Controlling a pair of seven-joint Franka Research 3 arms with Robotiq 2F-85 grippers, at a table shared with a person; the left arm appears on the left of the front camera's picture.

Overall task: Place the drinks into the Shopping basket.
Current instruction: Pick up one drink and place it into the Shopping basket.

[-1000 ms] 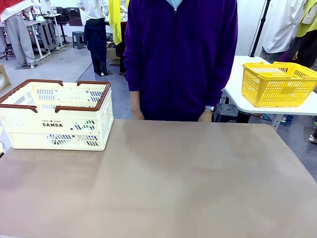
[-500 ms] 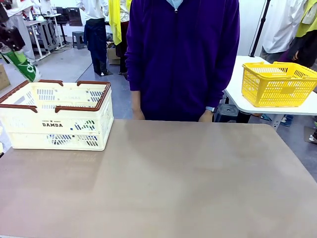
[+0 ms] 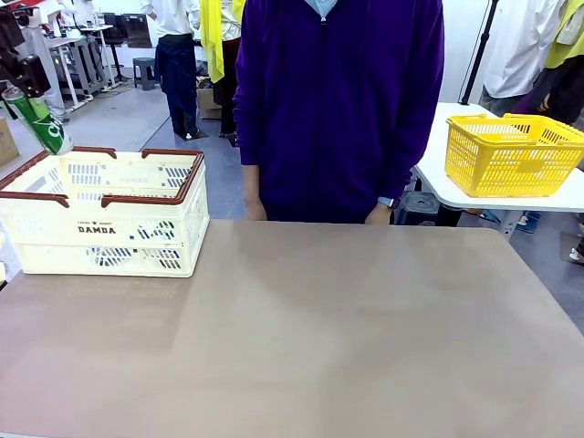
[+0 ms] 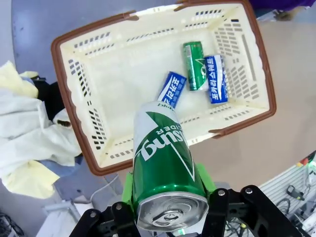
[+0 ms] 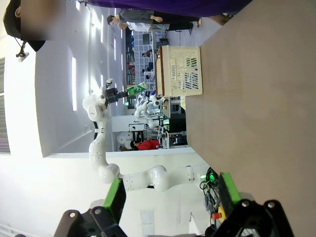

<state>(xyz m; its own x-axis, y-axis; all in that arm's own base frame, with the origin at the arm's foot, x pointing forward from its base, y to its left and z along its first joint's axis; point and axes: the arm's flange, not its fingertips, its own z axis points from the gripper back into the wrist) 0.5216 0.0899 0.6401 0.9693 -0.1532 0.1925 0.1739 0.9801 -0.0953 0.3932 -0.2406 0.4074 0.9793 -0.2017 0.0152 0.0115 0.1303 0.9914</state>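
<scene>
Left gripper (image 4: pixel 170 224) clamped on green can (image 4: pixel 165 170), held above Shopping basket (image 4: pixel 74 133) far-left edge, ready for drop; right gripper (image 5: pixel 170 197) fingers apart, idle.

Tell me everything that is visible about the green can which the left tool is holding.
The green can is slim, shiny metal, with white lettering and a white triangle on its side. Its silver top, pull tab unopened, faces the wrist camera. The left tool is shut on it, green pads pressing both sides near the top. It hangs tilted above the Shopping basket, touching nothing else. In the front view it shows at the upper left, slanted, over the basket's left end.
</scene>
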